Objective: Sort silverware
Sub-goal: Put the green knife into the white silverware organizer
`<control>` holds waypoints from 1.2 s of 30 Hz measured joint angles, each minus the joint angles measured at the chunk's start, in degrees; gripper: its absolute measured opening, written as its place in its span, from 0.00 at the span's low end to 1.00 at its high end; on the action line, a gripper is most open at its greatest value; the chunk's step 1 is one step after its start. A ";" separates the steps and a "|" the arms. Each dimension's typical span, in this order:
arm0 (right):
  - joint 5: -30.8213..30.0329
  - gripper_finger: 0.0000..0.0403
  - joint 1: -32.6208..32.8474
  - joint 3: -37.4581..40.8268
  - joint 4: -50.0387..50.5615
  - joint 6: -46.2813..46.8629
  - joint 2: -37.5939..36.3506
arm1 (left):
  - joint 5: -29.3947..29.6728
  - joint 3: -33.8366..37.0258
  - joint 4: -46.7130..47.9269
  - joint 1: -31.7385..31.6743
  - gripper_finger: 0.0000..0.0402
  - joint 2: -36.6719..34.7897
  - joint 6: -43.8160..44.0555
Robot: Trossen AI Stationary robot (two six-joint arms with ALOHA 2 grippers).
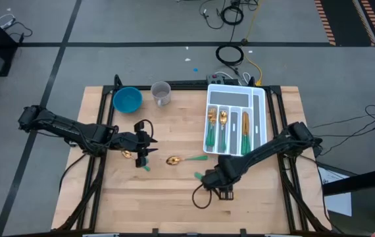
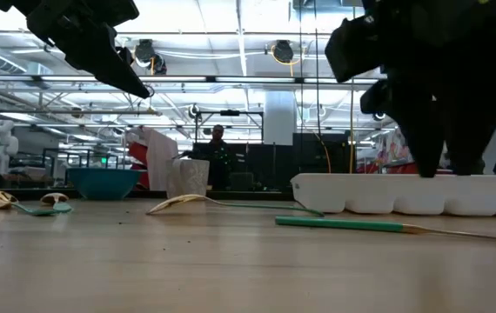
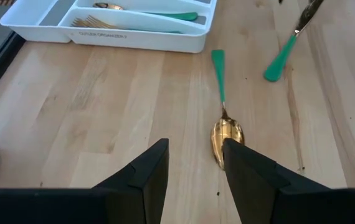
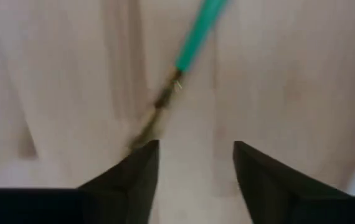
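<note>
The silverware lies on the wooden table: a gold spoon (image 1: 174,160) with a green handle at the middle, two pieces (image 1: 129,155) below my left gripper, and a green-handled piece (image 1: 197,175) beside my right gripper. More silverware lies in the white tray (image 1: 261,108). My left gripper (image 3: 193,146) hangs open above the table, and the spoon (image 3: 227,134) lies just past its fingertips. My right gripper (image 4: 196,146) points down, open, over the slim gold end of the green-handled piece (image 4: 193,43). In the low view that piece (image 2: 344,224) rests flat, with the fingers above it.
A blue bowl (image 1: 127,99) and a grey mug (image 1: 161,93) stand at the far left of the table. The tray fills the far right. A cable loop (image 1: 202,197) hangs by my right arm. A person (image 2: 218,139) stands in the room behind.
</note>
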State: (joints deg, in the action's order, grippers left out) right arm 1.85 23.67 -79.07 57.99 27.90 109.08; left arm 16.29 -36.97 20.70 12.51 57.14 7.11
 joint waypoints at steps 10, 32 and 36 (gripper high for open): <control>-4.50 0.54 -2.29 0.96 -17.58 7.49 0.37 | -1.77 0.00 0.04 0.00 0.40 0.00 -0.08; -6.21 0.53 -1.65 1.00 -13.18 13.51 6.67 | -2.54 4.61 -1.34 0.00 0.40 0.28 0.04; -4.75 0.53 -1.90 0.63 -9.23 13.61 7.64 | -2.54 4.63 -1.95 0.00 0.40 0.28 -0.12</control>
State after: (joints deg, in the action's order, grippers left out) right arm -2.90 21.78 -78.43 48.77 41.51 116.72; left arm 13.76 -32.34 18.76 12.51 57.43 6.99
